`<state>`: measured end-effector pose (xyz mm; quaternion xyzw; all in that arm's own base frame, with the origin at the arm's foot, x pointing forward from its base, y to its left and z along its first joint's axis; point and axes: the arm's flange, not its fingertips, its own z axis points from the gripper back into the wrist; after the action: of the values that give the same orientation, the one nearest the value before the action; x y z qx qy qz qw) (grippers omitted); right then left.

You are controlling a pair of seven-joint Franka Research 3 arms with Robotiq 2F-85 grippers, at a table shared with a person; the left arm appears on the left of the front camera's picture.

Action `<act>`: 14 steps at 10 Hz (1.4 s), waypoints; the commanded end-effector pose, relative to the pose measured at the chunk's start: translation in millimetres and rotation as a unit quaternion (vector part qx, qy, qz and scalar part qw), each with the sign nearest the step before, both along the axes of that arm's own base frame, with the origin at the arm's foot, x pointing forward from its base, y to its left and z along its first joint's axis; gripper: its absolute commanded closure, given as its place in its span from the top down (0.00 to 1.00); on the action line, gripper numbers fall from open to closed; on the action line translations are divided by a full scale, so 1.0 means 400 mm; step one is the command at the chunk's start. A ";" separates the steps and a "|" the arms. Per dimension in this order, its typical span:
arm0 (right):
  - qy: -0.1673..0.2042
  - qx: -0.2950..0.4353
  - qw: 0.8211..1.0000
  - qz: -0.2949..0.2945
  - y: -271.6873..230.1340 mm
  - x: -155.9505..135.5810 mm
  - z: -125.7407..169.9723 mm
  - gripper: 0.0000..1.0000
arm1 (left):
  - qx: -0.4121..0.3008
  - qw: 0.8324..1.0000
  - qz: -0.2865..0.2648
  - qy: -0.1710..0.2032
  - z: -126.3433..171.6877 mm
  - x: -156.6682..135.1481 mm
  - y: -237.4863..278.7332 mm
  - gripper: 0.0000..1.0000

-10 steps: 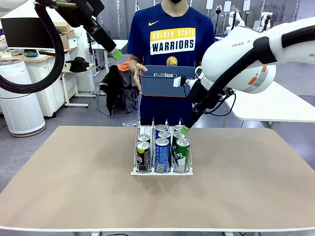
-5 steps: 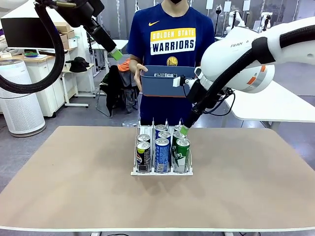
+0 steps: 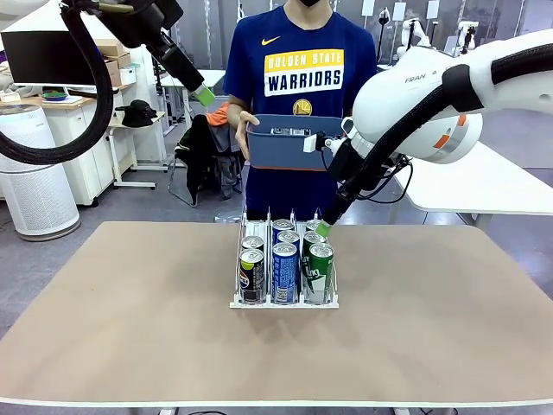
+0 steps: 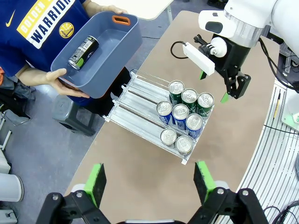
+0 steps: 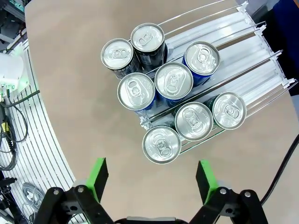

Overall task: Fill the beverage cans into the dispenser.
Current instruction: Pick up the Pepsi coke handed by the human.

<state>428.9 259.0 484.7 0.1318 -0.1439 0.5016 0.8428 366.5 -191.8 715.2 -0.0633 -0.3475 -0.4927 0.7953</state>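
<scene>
Right jaws apart over cans (image 5: 174, 83); "WARRIORS" shirt (image 3: 302, 82)

Everything's looking bright and evenly lit, with light seemingly coming from overhead. The beverage cans (image 5: 174, 82) are catching soft glare on their silver tops, and the dispenser (image 3: 283, 303) is throwing just a faint shadow onto the table (image 3: 130, 328). Both wrist views are bending straight lines near the edges. Nothing's looking blurry.

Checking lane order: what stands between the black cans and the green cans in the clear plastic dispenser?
A row of three blue aluminium cans, shown in the right wrist view.
</scene>
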 end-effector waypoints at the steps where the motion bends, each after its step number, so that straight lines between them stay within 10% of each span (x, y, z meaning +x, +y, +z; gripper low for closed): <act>1: -0.001 -0.004 1.000 0.002 0.001 0.005 -0.002 1.00 | 0.001 1.000 0.002 0.000 -0.002 0.001 0.003 1.00; 5: 0.000 0.000 1.000 0.000 0.000 0.000 0.000 1.00 | 0.001 1.000 0.002 0.000 -0.002 0.001 0.003 1.00; 14: -0.110 0.098 0.989 -0.004 -0.201 0.048 0.486 1.00 | 0.001 1.000 0.002 0.000 -0.002 0.001 0.003 1.00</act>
<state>448.0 187.0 671.9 0.1393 -0.2852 0.4858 0.8144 366.5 -191.8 715.3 -0.0633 -0.3476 -0.4927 0.7953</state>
